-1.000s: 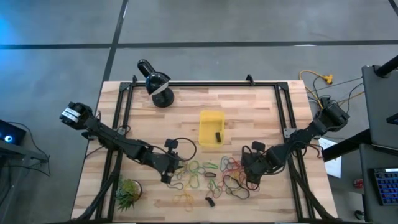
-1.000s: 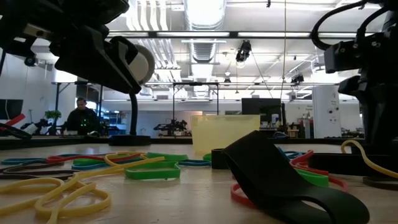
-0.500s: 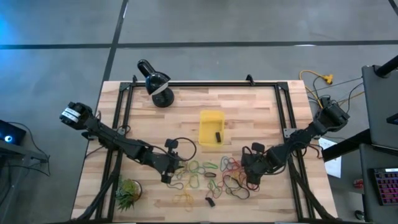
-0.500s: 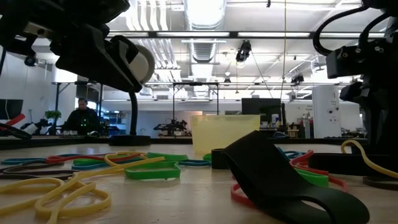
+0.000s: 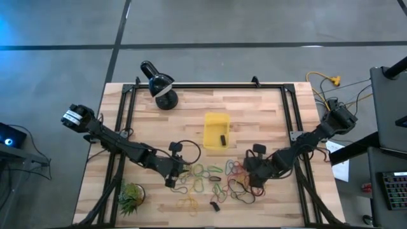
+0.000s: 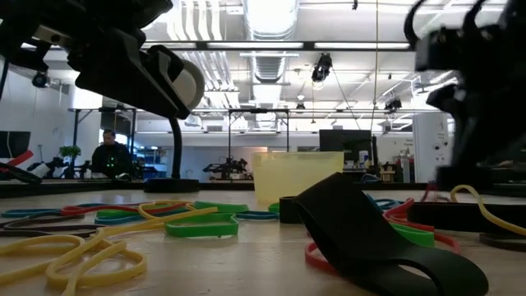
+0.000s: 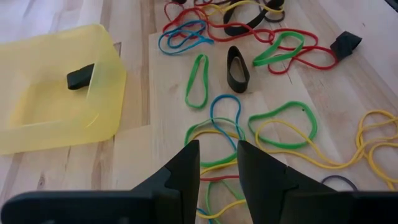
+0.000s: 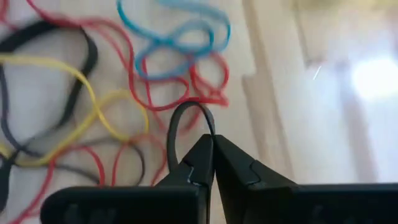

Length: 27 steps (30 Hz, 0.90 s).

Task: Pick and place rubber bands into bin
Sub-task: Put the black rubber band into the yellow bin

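Note:
Rubber bands (image 5: 216, 181) in red, green, yellow, blue and black lie spread over the table's near middle, also seen as rubber bands (image 7: 249, 93). The yellow bin (image 5: 216, 131) stands just beyond them with one black band (image 5: 223, 139) inside, shown too as the bin (image 7: 50, 99). My left gripper (image 7: 219, 163) is open and hovers low over the green and yellow loops at the pile's left end (image 5: 181, 170). My right gripper (image 8: 213, 148) sits at the pile's right end (image 5: 251, 172), shut on a dark band. My right gripper pinches a dark grey rubber band between its two fingertips. The free part of the loop (image 8: 181, 119) arches out past the fingertips, above the red and yellow bands lying on the table. Whether any part of it still rests on the table cannot be told.
A black domed lamp (image 5: 159, 84) stands at the far left of the table, and a small spiky green plant (image 5: 130, 197) sits at the near left. A black metal frame (image 5: 210, 86) runs along the far edge and both sides. A wide black band (image 6: 362, 234) lies close to the low camera.
My right gripper has moved a little toward the table's left and the bin, and has closed; the low view shows the arm shifting left with blur. My left arm has kept still.

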Each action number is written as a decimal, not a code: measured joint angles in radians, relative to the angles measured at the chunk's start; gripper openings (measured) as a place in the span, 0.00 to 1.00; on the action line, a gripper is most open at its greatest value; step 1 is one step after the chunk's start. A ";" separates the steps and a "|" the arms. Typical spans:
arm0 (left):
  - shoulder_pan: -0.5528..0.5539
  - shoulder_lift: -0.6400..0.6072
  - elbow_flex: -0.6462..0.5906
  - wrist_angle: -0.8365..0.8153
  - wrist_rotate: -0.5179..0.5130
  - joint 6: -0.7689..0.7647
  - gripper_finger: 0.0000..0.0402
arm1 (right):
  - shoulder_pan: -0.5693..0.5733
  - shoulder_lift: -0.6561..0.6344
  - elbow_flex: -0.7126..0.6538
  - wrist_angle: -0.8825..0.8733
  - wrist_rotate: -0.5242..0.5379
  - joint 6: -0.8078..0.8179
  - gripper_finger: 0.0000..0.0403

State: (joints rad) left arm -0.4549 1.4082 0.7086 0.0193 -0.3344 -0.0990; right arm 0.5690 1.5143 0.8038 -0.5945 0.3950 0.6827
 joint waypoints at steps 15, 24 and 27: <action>0.000 0.000 0.000 0.000 -0.004 -0.001 0.23 | -0.089 0.000 0.186 -0.126 0.096 -0.171 0.02; 0.000 0.000 0.000 0.001 -0.004 -0.001 0.23 | -0.185 0.000 0.179 -0.050 0.379 -0.383 0.02; 0.000 0.000 0.000 0.005 -0.004 -0.002 0.23 | -0.250 0.000 0.168 0.071 0.399 -0.508 0.02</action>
State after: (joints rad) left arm -0.4549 1.4082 0.7086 0.0242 -0.3382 -0.1005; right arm 0.3191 1.5143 0.9722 -0.5239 0.7937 0.1746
